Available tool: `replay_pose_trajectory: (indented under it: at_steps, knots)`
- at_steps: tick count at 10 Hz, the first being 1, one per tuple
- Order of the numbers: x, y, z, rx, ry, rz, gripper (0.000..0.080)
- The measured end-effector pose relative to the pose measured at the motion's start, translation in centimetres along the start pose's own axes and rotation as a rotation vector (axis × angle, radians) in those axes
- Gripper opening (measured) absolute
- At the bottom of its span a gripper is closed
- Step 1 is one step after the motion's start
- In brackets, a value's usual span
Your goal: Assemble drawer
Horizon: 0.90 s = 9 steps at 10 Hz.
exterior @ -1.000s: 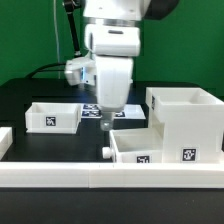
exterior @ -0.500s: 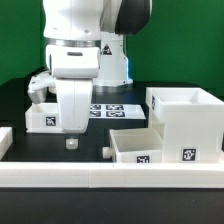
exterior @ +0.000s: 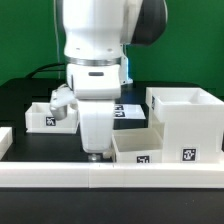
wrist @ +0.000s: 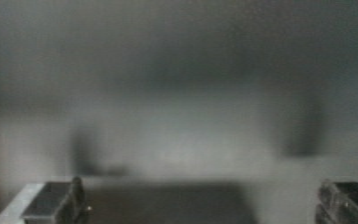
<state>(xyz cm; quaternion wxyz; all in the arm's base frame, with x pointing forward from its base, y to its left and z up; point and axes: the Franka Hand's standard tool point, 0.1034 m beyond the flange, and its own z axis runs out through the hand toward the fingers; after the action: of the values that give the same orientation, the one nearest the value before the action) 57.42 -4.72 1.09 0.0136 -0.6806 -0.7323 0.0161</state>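
Observation:
The tall white box housing [exterior: 186,118] stands at the exterior view's right. One small white tray [exterior: 160,150] with tags sits at its left side. A second tray [exterior: 42,116] lies at the left, partly hidden by the arm. My gripper [exterior: 96,151] hangs low over the black table, right beside the front tray's left end, where its knob shows just right of it. The wrist view is a grey blur. It shows only my two fingers [wrist: 55,200] far apart at the corners, and nothing between them at my gripper [wrist: 197,205].
The marker board [exterior: 128,112] lies on the table behind the arm. A long low white border rail [exterior: 110,178] runs along the front edge. A short rail piece [exterior: 4,138] is at the far left.
The arm swung from the table's middle to the exterior view's left, then back to the right, forward and down. It does not hide the front tray's knob.

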Motion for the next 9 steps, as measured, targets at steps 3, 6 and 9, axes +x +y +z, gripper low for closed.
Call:
replay_pose_trajectory:
  at_steps: [3,6,9]
  knots:
    - [2.6,0.6,0.0,-0.002,0.016,-0.014,0.0649]
    - [2.0,0.5,0.1,-0.001,0.015,-0.006,0.0649]
    - [3.3,0.6,0.2,0.007,0.023,-0.001,0.0649]
